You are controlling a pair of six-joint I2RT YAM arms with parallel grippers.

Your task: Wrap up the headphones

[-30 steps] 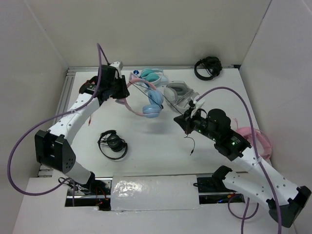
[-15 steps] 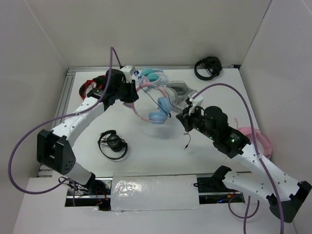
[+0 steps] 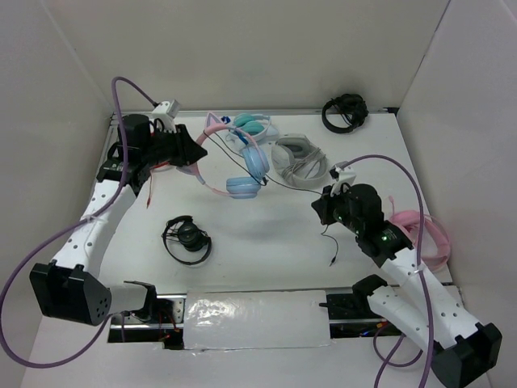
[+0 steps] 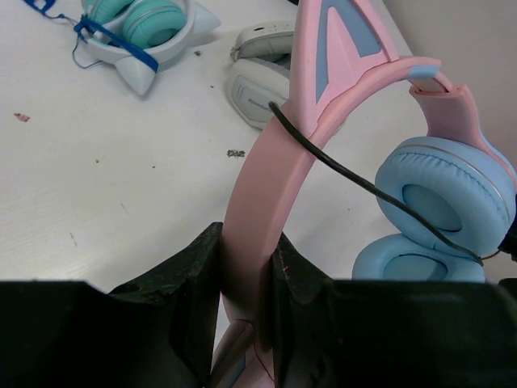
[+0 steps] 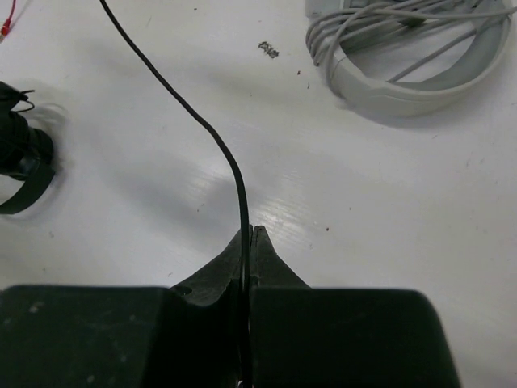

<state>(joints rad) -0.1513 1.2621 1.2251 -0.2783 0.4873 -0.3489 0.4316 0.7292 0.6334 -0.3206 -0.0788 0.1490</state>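
The headphones [image 3: 212,132], with a pink cat-ear headband and light blue ear cups [image 3: 242,184], hang above the table left of centre. My left gripper [image 3: 191,159] is shut on the headband [image 4: 271,162], whose pink band fills the gap between the fingers [image 4: 194,275]. The thin black cable [image 4: 347,171] crosses the headband and passes the ear cups [image 4: 440,202]. It runs right to my right gripper [image 3: 323,202], which is shut on the cable [image 5: 216,141] at the fingertips [image 5: 249,242]. The cable's loose end [image 3: 332,257] dangles below that gripper.
Teal-and-white headphones [image 3: 252,125] and grey headphones [image 3: 300,158] lie at the back centre. Black headphones [image 3: 187,239] lie near the front left, another black pair [image 3: 343,111] at the back right corner. All-pink headphones [image 3: 422,229] lie beside the right arm.
My left arm has risen and turned the held headphones. My right gripper has shifted right and nearer with the cable, drawing it out.
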